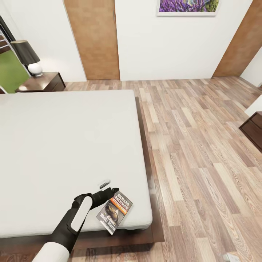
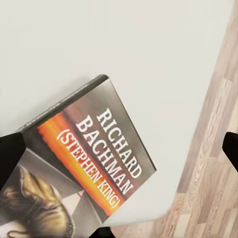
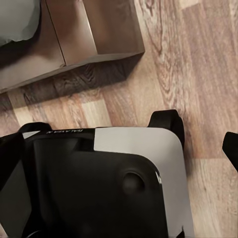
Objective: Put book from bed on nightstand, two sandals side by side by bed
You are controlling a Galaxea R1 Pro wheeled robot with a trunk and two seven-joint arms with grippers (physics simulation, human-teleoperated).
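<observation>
The book [image 1: 115, 212], a dark paperback with an orange band and white "RICHARD BACHMAN" lettering, lies on the bed [image 1: 65, 145] at the mattress's near right corner. Its near corner reaches the front edge. My left gripper [image 1: 108, 189] hovers just beyond the book's far end, open. In the left wrist view the book [image 2: 94, 163] lies between the widely spread fingertips [image 2: 10, 158]. A nightstand [image 1: 43, 82] stands past the bed's far left corner. My right gripper [image 3: 119, 153] is open, low over the floor beside the bed frame [image 3: 74, 34]. What looks like part of a sandal shows on the floor at the bottom right edge of the head view.
A black-shaded lamp [image 1: 28, 58] stands on the nightstand. Wood-plank floor [image 1: 196, 145] stretches right of the bed. A dark cabinet [image 1: 253, 129] sits at the right edge. Two brown doors [image 1: 92, 40] line the far wall. The robot's base [image 3: 99, 183] is under the right wrist.
</observation>
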